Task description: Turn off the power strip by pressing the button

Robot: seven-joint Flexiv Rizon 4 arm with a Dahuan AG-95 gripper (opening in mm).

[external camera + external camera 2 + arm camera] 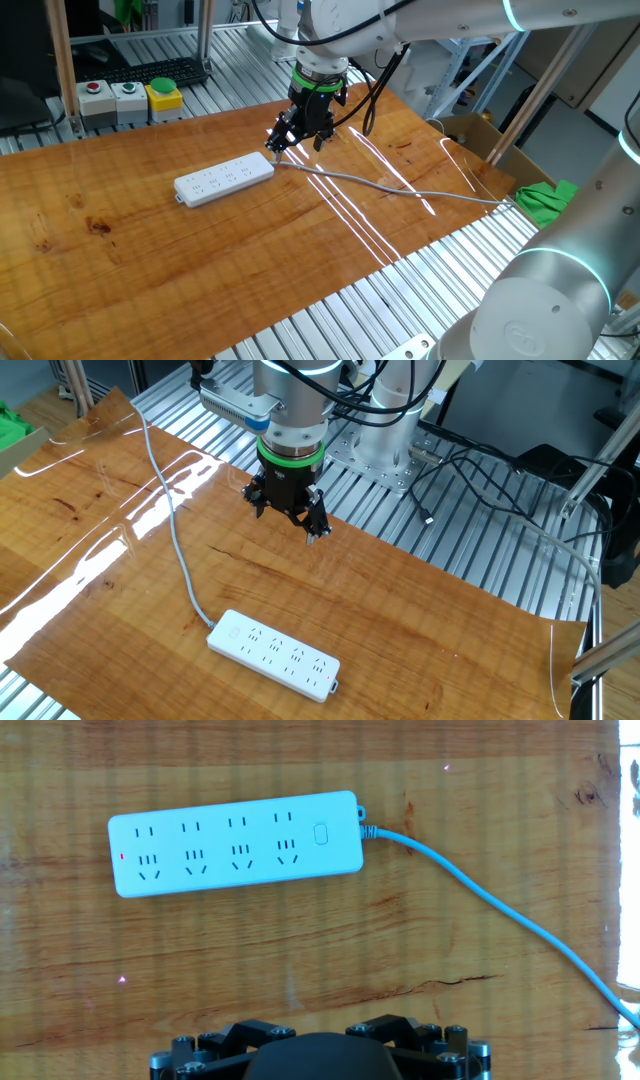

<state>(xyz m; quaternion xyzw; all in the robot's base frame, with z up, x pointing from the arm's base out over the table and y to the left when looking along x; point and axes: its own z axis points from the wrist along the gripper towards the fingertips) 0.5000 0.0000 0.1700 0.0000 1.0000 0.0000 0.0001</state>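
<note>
We see the power strip [236, 842] flat on the bench [300, 950]. Our end effector [318, 536] hangs above it, apart. It is open, not clenched.

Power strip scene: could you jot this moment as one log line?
gripper: above table, off strip | power strip: flat on table | button: at cord end, untouched | red light: lit

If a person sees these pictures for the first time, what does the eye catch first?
First, the white power strip lying flat on the wooden table, its grey cord trailing away across the wood. Next, the black end effector hanging in the air above the table, apart from the strip. The small pale button sits near the cord end.
</note>
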